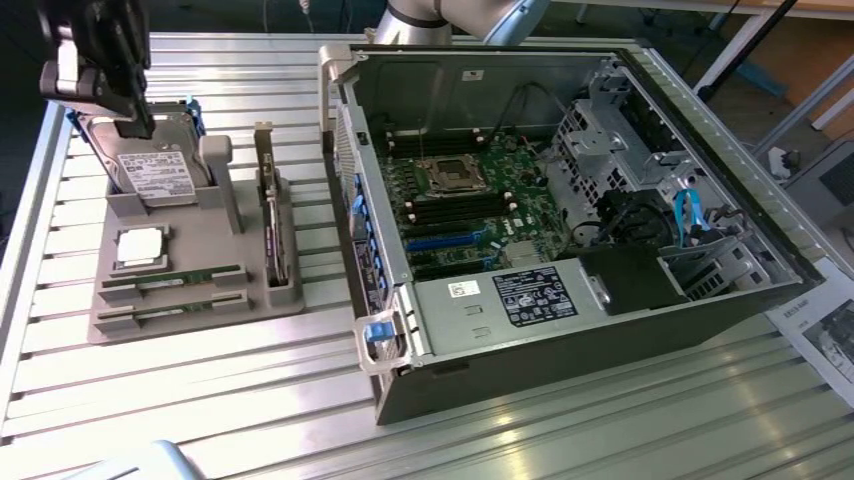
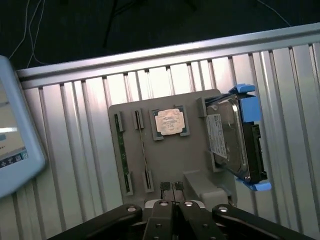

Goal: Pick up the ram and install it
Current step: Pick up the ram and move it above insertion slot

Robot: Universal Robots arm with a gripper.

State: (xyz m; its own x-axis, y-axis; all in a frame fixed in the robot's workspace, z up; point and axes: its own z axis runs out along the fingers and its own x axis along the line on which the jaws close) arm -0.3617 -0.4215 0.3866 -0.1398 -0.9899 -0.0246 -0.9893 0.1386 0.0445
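Ribbed aluminium table [image 1: 200, 400] carrying grey fixture [image 1: 200, 250], I'm watching gripper [image 2: 171, 187] hovering over it, fingers pressing fully together, gripping nothing, ram [image 1: 174, 281] sitting in fixture slot beside silver processor [image 1: 142, 247], well apart from gripper.

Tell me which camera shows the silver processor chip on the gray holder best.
The wrist view: it faces the processor chip nearly square-on, its whole silver top unobstructed in the gray holder. The exterior view catches the same chip at a slant, next to the hard drive.
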